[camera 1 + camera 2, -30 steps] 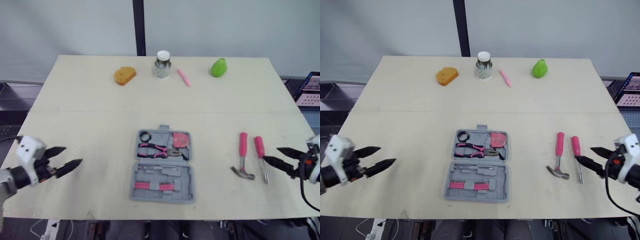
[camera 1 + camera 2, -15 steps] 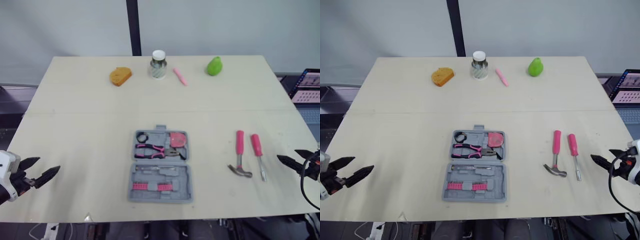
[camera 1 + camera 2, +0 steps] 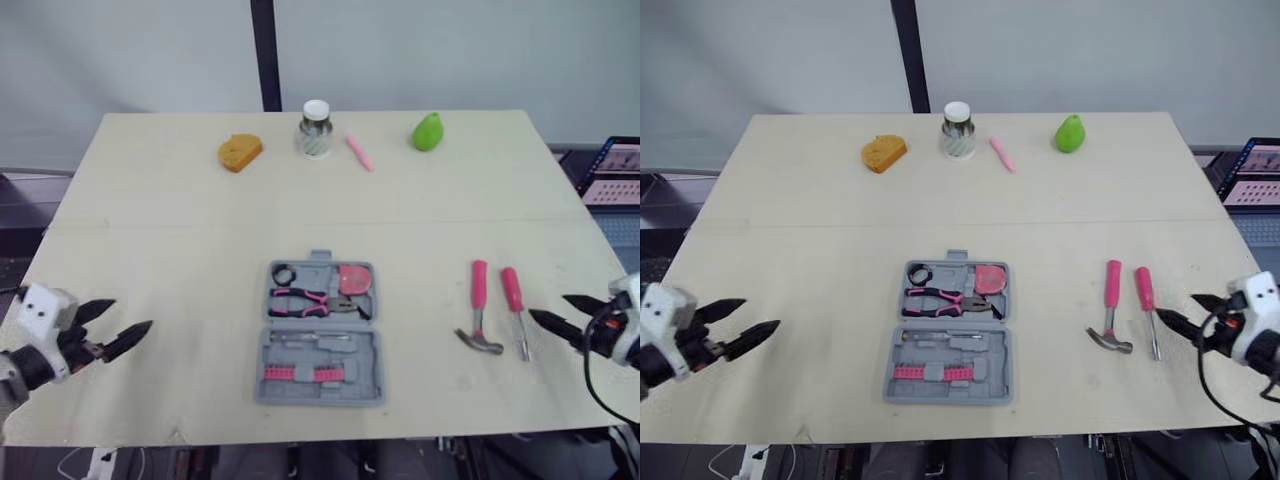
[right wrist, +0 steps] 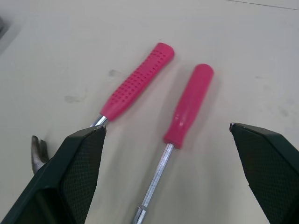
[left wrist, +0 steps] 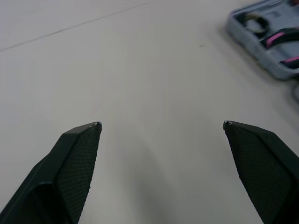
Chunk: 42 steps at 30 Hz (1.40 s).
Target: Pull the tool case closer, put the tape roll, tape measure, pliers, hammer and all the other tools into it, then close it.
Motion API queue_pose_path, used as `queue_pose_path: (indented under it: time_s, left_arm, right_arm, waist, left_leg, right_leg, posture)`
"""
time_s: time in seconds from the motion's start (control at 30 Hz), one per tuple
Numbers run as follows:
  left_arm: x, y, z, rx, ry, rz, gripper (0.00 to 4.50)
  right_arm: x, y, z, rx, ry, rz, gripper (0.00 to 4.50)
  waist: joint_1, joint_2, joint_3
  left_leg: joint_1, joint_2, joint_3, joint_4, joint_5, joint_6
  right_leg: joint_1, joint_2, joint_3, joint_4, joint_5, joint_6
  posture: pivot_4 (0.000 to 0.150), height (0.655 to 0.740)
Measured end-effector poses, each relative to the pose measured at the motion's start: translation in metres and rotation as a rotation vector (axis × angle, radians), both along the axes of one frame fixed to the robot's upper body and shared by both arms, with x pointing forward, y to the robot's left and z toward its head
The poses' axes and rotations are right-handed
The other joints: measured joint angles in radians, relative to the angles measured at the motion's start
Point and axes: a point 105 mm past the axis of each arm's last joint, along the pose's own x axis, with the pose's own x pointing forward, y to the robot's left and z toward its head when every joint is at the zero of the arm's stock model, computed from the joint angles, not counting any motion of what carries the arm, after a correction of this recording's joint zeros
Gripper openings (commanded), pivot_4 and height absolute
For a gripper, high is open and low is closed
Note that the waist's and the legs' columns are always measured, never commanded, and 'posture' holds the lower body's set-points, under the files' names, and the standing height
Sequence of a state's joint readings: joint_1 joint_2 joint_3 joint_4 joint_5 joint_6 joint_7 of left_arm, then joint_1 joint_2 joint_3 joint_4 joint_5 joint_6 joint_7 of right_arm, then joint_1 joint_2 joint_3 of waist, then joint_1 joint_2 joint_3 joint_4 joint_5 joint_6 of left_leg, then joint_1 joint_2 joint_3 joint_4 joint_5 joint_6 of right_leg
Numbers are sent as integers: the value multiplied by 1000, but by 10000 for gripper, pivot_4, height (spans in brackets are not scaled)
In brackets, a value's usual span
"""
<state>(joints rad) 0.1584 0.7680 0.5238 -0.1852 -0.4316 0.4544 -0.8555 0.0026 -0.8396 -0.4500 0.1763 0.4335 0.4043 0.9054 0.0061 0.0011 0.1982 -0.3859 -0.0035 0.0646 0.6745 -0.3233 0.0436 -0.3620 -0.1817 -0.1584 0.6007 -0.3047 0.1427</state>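
Observation:
The grey tool case point(image 3: 322, 335) lies open at the table's middle front. Its far half holds a black tape roll point(image 3: 288, 274), a pink tape measure point(image 3: 356, 279) and pink-handled pliers point(image 3: 314, 301); the near half holds a row of bits. To its right, a pink-handled hammer point(image 3: 479, 312) and a pink screwdriver point(image 3: 518, 310) lie side by side on the table. My right gripper point(image 3: 548, 306) is open just right of the screwdriver, and both tools point(image 4: 187, 105) lie just beyond its fingertips. My left gripper point(image 3: 131, 313) is open over bare table, well left of the case point(image 5: 266, 37).
Along the far edge stand an orange sponge-like block point(image 3: 240, 152), a white-lidded jar point(image 3: 315, 128), a pink marker point(image 3: 358, 153) and a green pear-shaped object point(image 3: 428, 131). A laptop point(image 3: 612, 170) sits beyond the table's right edge.
Over the last half second both grippers moved inward from the table's side edges, after swinging outward before that. The case and tools lie as before; the view shifted slightly.

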Motion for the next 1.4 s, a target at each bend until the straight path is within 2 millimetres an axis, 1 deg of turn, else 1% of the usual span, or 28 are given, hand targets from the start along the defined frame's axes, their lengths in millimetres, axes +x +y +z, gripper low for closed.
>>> queue_pose_path:
  time_s: [0.1,0.2,0.27,0.3,0.4,0.47,0.5,0.53,0.57,0.67,0.77,0.9,1.13,1.23,1.4]
  left_arm:
    - [11,-33,5,-5,-16,-123,44521]
    - [21,-76,11,-9,-41,-294,44521]
    - [23,-104,14,-16,-59,-408,44521]
    - [23,-115,15,-19,-65,-450,44521]
    - [25,-147,19,-30,-111,-579,44521]
    - [25,-170,25,-49,-159,-671,45000]
    - [24,-178,27,-52,-173,-703,45000]
    - [23,-185,26,-49,-182,-733,45000]
    - [23,-190,26,-45,-189,-752,45000]
    - [20,-206,26,-46,-208,-809,45000]
    - [20,-216,29,-48,-231,-845,45000]
    - [22,-222,29,-45,-237,-864,45000]
    - [14,-235,25,-56,-254,-927,45000]
    - [13,-237,25,-51,-265,-934,45000]
    - [12,-242,23,-47,-274,-945,45000]
  right_arm:
    - [4,12,-2,-7,21,-56,45000]
    - [5,31,-7,-1,58,-103,45000]
    - [5,45,-9,13,81,-115,45000]
    - [5,52,-9,26,87,-117,45000]
    - [3,62,-10,25,111,-171,45000]
    - [2,69,-9,25,115,-207,39451]
    - [1,72,-8,28,115,-212,36383]
    - [0,73,-7,25,119,-220,30966]
    - [-1,73,-8,22,127,-227,26530]
    - [-5,71,-11,21,142,-260,26530]
    - [-8,68,-17,13,151,-296,26530]
    - [-8,64,-22,10,161,-338,26530]
    - [-7,68,-31,38,192,-391,26530]
    - [-6,68,-32,42,195,-414,26530]
    - [-7,74,-40,49,222,-423,26530]
  waist:
    - [2,0,0]
    - [11,0,0]
    - [17,0,0]
    - [18,0,0]
    - [20,0,0]
    - [20,0,0]
    - [20,0,0]
    - [20,0,0]
    - [20,0,0]
    - [20,0,0]
    - [20,0,0]
    - [20,0,0]
    - [19,0,0]
    - [19,0,0]
    - [19,0,0]
  left_leg:
    - [0,0,0,0,0,0]
    - [0,0,0,0,1,0]
    - [0,0,1,0,1,0]
    - [0,0,1,0,1,0]
    - [-1,0,1,0,1,0]
    - [-1,0,1,1,1,0]
    - [-1,0,1,1,1,0]
    - [-1,-1,1,1,1,0]
    - [-1,-1,1,1,1,0]
    - [-1,-1,1,1,2,1]
    - [-1,0,1,1,2,1]
    - [-1,0,1,1,2,1]
    - [-1,0,1,2,2,1]
    - [-1,0,1,2,2,1]
    - [-1,0,1,2,2,1]
  right_leg:
    - [0,0,0,0,0,0]
    - [-1,1,0,1,0,0]
    - [-1,1,1,1,0,0]
    - [-1,1,1,1,0,0]
    - [-1,2,1,1,0,0]
    - [-1,2,0,1,0,0]
    - [-1,2,1,1,0,0]
    - [-1,2,1,1,0,0]
    - [-1,2,1,1,0,0]
    - [-1,2,0,1,0,0]
    - [-1,2,1,1,0,0]
    - [-1,2,1,1,0,0]
    - [-1,3,1,1,0,0]
    - [-1,3,1,1,0,0]
    - [-1,3,1,1,0,0]
  posture:
    - [1500,7400]
    - [1500,7400]
    - [1500,7400]
    - [1500,7400]
    - [1500,7400]
    - [1500,7400]
    - [1500,7400]
    - [1500,7400]
    - [1500,7400]
    - [1500,7400]
    - [1500,7400]
    - [1500,7400]
    - [1500,7400]
    - [1500,7400]
    - [1500,7400]
